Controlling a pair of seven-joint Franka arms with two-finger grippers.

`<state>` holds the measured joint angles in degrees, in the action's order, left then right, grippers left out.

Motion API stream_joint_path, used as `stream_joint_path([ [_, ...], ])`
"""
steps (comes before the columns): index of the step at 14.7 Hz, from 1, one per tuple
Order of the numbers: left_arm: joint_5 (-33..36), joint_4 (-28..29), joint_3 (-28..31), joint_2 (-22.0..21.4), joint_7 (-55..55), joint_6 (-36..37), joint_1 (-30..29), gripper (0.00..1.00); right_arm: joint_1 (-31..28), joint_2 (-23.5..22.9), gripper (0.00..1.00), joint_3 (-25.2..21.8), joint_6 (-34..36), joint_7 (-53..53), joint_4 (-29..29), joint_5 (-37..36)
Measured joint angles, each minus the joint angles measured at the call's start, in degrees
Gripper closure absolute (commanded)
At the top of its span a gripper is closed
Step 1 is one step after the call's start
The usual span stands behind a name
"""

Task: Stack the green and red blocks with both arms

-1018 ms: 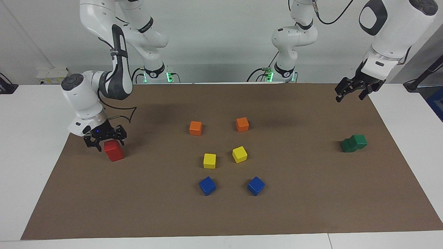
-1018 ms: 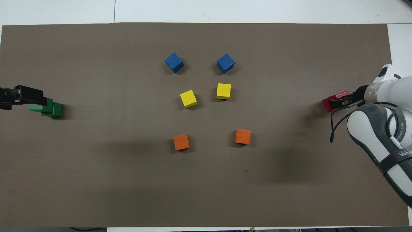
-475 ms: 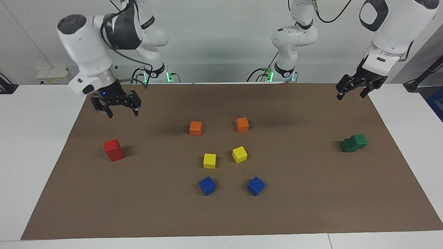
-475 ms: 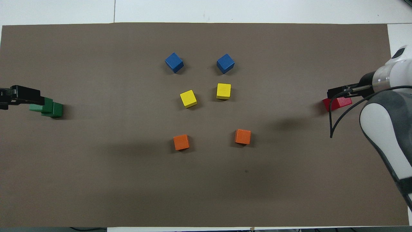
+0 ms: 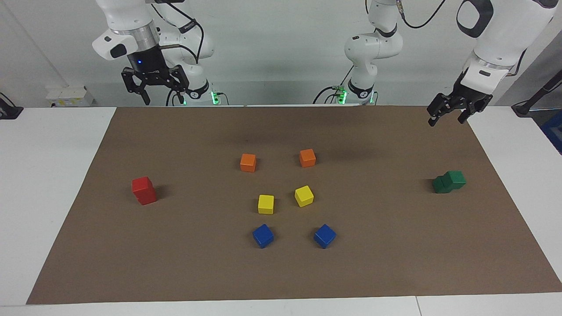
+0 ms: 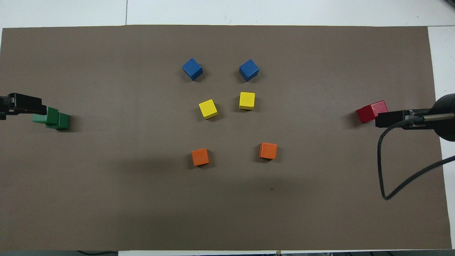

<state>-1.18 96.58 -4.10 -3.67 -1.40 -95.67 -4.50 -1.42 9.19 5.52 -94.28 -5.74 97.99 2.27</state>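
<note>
Red stack (image 5: pixel 144 190): two red cubes, one on the other, on the brown mat (image 5: pixel 281 272) toward the right arm's end; top cube sits nearly square on the lower one.
Green stack (image 5: pixel 448 181): two green cubes toward the left arm's end of the mat; upper cube is shifted sideways and overhangs the lower.
Landmark: the yellow pair (image 5: pixel 285 199) at mid-mat; red stack well to one side of it, green stack well to the other, both about level with it.
Right gripper (image 5: pixel 154 84): fingers spread, holding nothing, high over the middle of the mat's right end, well clear of the red stack.
Left gripper (image 5: pixel 452 112): fingers spread, empty, in the air over the mat end by its own base, apart from the green stack.
Task status (judgement): both stacks look built; arms clear.
Risk: green top cube's overhang leaves little support; a table jolt or a low arm sweep could tip it off.
Risk, minor: the right arm's dangling cable (image 6: pixel 387 177) could snag the red stack if that arm drops low.
Others: orange pair (image 5: pixel 277 160), blue pair (image 5: pixel 294 235), untouched.
</note>
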Motion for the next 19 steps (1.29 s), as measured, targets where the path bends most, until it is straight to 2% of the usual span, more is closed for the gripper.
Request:
stream_joint_path([
  [3,0.0,-0.1,0.0,0.0,0.0,0.0,0.0,0.00,-0.7,-5.9,0.05,-0.2,0.4,1.8,-4.6,-1.6],
  [5,0.0,-0.2,-0.1,0.0,0.0,0.0,0.0,0.00,-0.7,-7.7,0.05,-0.2,0.7,2.0,-6.1,-2.3],
  [19,0.0,-0.2,-0.1,0.0,0.0,0.0,0.0,0.00,-2.0,-8.1,0.02,-0.2,1.4,2.1,-6.7,-3.1],
])
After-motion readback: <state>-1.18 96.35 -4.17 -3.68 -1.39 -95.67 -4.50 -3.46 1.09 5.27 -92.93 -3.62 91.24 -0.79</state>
